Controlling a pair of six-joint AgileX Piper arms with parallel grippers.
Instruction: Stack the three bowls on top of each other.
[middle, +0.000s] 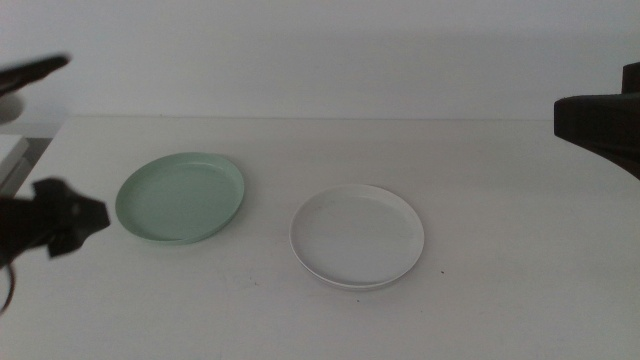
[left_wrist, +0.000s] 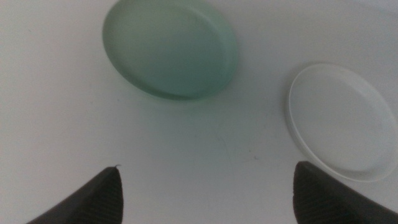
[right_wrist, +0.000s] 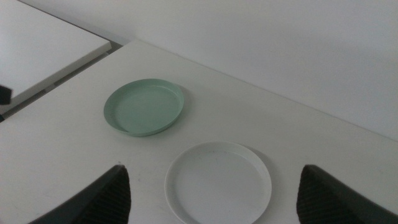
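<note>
While our left gripper (left_wrist: 205, 193) hovers wide open, the mint green bowl (middle: 181, 197) lies just ahead of it, nearer than to our right gripper (right_wrist: 211, 199), also wide. The white bowl (middle: 357, 236) sits beyond, seemingly atop another; the grey one we cannot confirm.

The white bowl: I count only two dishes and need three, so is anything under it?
In the middle view a second rim edge peeks out beneath the white bowl along its near side, suggesting a dish below. Its colour and body are covered. The green bowl sits apart.
</note>
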